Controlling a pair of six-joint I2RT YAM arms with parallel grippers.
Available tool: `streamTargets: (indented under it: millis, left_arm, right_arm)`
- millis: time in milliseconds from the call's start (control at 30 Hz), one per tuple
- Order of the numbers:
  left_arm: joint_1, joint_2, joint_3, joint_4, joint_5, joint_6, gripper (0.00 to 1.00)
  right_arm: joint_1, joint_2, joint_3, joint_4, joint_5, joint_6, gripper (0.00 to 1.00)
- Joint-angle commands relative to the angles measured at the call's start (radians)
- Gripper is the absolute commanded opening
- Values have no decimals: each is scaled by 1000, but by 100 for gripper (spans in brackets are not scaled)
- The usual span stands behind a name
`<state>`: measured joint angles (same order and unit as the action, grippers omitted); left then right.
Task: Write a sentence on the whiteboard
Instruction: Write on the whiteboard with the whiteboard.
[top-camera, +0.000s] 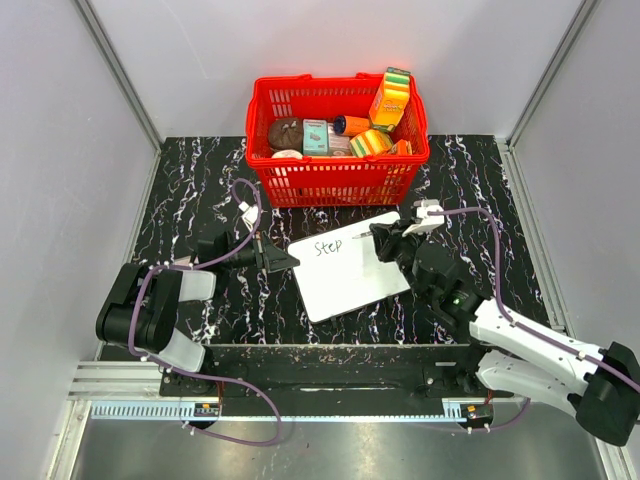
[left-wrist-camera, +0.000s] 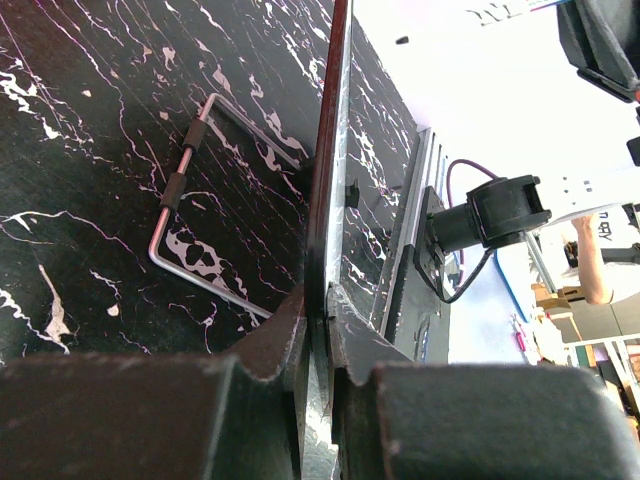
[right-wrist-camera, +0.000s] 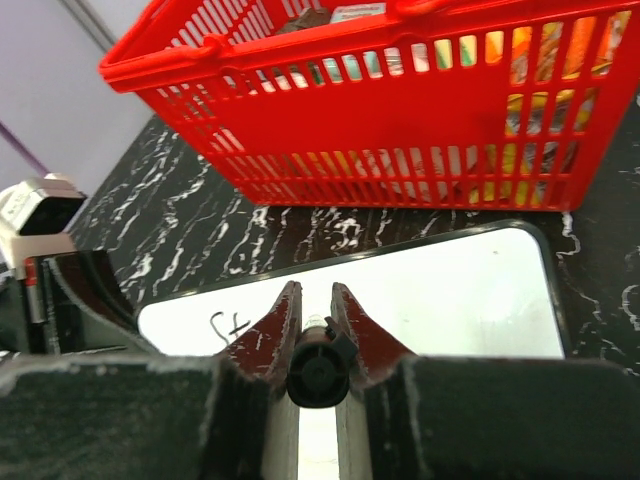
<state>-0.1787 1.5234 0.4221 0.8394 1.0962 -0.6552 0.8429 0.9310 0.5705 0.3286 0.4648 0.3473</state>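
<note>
Thin, stiff, light whiteboard (top-camera: 350, 282), likely slippery: left fingers (left-wrist-camera: 284, 335) pinch its edge, right fingers (right-wrist-camera: 272, 330) clamp a black marker (right-wrist-camera: 317, 373).

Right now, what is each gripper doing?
Left gripper: closed on the whiteboard's edge.
Right gripper: closed on a marker.

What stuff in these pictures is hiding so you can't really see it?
1. Tip of the marker: right wrist view, behind the marker's own body in the right end effector; touching the whiteboard or not, cannot tell.
2. The writing: right wrist view, only first strokes show, the rest behind that end effector.
3. Whiteboard face: left wrist view, seen edge-on in the left end effector.
4. The basket packets: top view, labels too small.
</note>
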Motion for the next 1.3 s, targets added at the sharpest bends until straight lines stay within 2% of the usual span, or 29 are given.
streamTargets:
  millis: [0, 400, 767, 1267]
  left_arm:
    - [-11, 18, 26, 21, 1, 75, 0]
    - [-15, 20, 33, 3, -1, 88, 0]
    - [-16, 20, 33, 0, -2, 89, 0]
    - [-16, 20, 35, -3, -2, 89, 0]
  right_arm:
    - [-50, 15, 63, -36, 20, -42, 0]
    - [-84, 54, 84, -34, -43, -27, 0]
    - [-85, 123, 98, -19, -18, -14, 0]
    - [-85, 91, 32, -51, -48, 22, 0]
